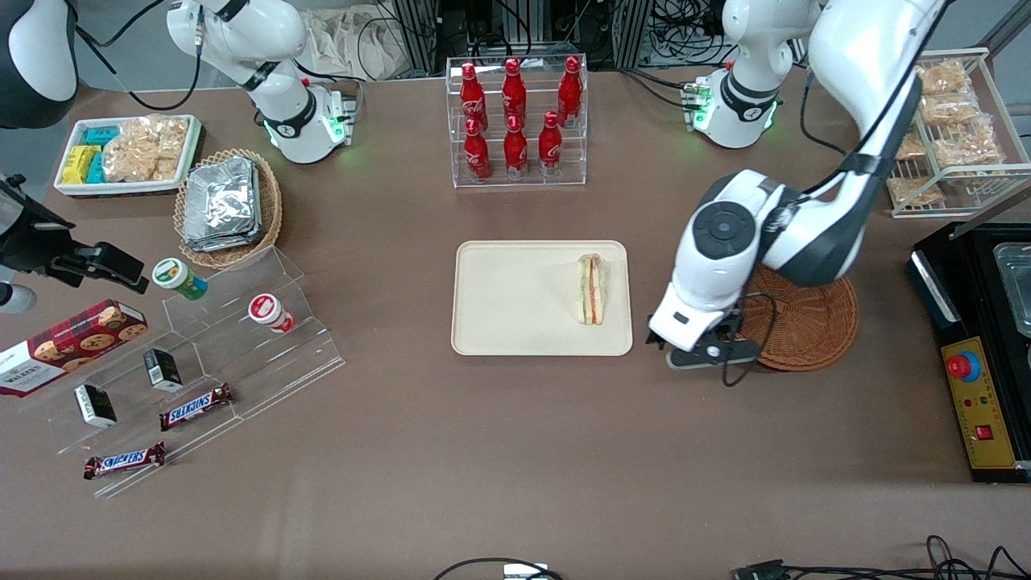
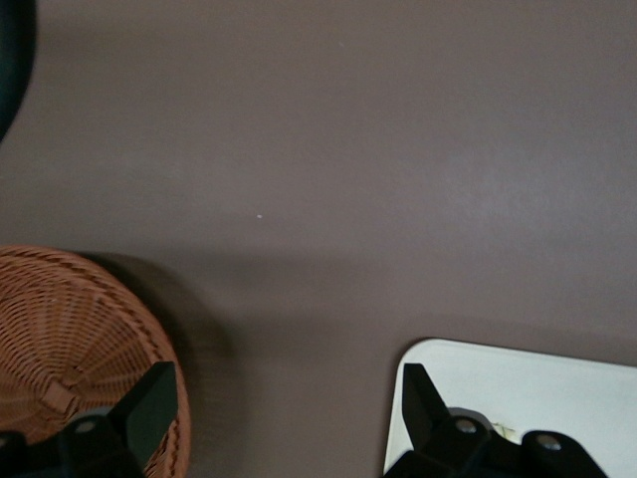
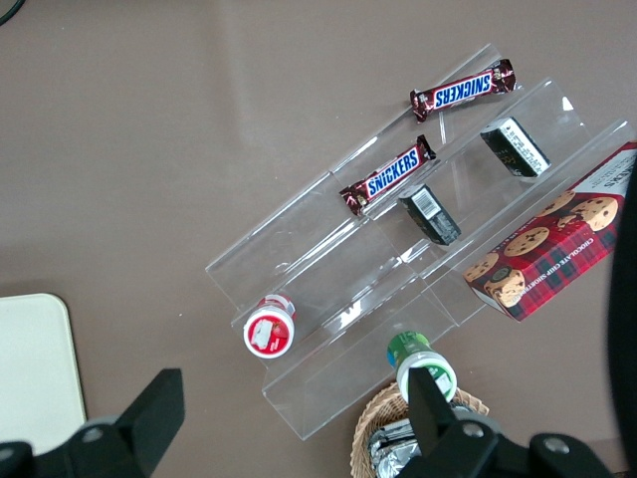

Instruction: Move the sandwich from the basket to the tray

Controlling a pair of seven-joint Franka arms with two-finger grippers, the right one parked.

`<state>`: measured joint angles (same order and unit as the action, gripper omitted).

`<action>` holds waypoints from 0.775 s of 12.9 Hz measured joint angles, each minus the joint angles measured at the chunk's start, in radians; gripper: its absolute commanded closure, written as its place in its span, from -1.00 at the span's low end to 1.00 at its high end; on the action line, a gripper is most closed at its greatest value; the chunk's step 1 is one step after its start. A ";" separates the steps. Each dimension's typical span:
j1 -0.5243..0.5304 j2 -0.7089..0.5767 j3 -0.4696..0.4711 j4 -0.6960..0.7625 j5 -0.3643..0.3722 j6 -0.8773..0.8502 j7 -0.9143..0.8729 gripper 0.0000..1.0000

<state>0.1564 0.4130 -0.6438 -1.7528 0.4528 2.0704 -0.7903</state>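
The sandwich (image 1: 592, 288) is a small wedge with green, orange and red layers. It lies on the cream-beige tray (image 1: 515, 298), near the tray's edge toward the working arm's end. The round brown wicker basket (image 1: 809, 326) stands beside the tray and looks empty where it shows. My left gripper (image 1: 710, 352) hangs above the bare table between tray and basket, open and empty. In the left wrist view the gripper (image 2: 284, 403) spans the gap, with the basket (image 2: 70, 339) by one finger and the tray's corner (image 2: 537, 393) by the other. The sandwich is mostly hidden in that view.
A clear rack of red cola bottles (image 1: 515, 121) stands farther from the front camera than the tray. A wire rack of snack bags (image 1: 950, 129) and a black control box (image 1: 979, 387) sit at the working arm's end. A foil-packet basket (image 1: 225, 205) and acrylic snack stand (image 1: 201, 354) sit toward the parked arm's end.
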 measured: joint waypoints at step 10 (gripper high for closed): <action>0.144 -0.035 0.016 0.194 -0.185 -0.284 0.337 -1.00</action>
<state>0.3008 0.3783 -0.6278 -1.5591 0.2679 1.7867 -0.4531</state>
